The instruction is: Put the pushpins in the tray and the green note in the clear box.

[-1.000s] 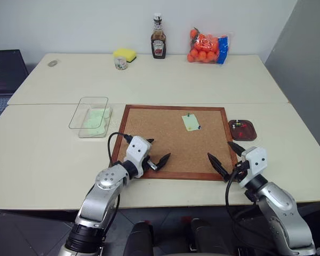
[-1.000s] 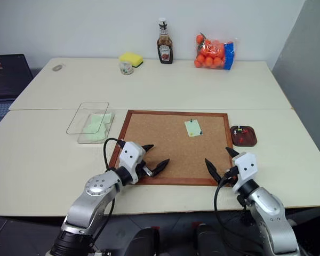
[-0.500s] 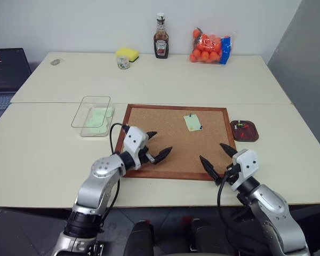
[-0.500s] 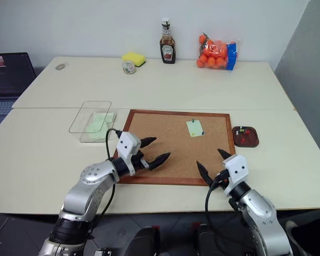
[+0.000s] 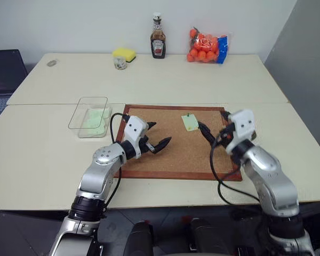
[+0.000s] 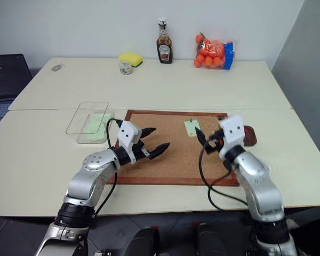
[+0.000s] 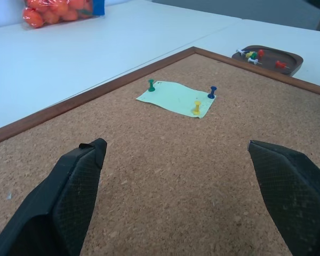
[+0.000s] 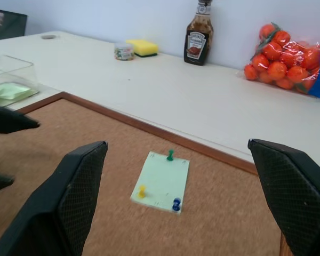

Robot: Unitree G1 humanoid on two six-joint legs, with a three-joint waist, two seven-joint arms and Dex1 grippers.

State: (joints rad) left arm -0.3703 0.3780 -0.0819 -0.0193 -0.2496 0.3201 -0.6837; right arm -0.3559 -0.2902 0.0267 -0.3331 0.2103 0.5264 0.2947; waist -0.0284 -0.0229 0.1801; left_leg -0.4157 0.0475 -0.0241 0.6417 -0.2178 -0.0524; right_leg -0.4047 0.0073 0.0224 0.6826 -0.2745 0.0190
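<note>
The green note (image 5: 190,122) lies on a wood-framed cork board (image 5: 173,154), held by green (image 7: 151,85), blue (image 7: 212,92) and yellow (image 7: 197,107) pushpins. The tray (image 7: 296,57), a dark reddish-brown dish off the board's right edge, holds several more pins. The clear box (image 5: 89,114) stands left of the board with pale green sheets inside. My left gripper (image 5: 159,134) hovers open over the board's left part, pointing at the note. My right gripper (image 5: 213,124) hangs open just right of the note, nothing between its fingers.
Along the table's far edge stand a ketchup bottle (image 5: 158,44), a bag of oranges (image 5: 205,45), a yellow sponge (image 5: 124,53) and a small jar (image 5: 120,63). A laptop (image 5: 2,69) sits at the far left.
My right gripper has risen from the board's near right corner and moved forward to beside the note. The left gripper has edged forward and up. Both stay open.
</note>
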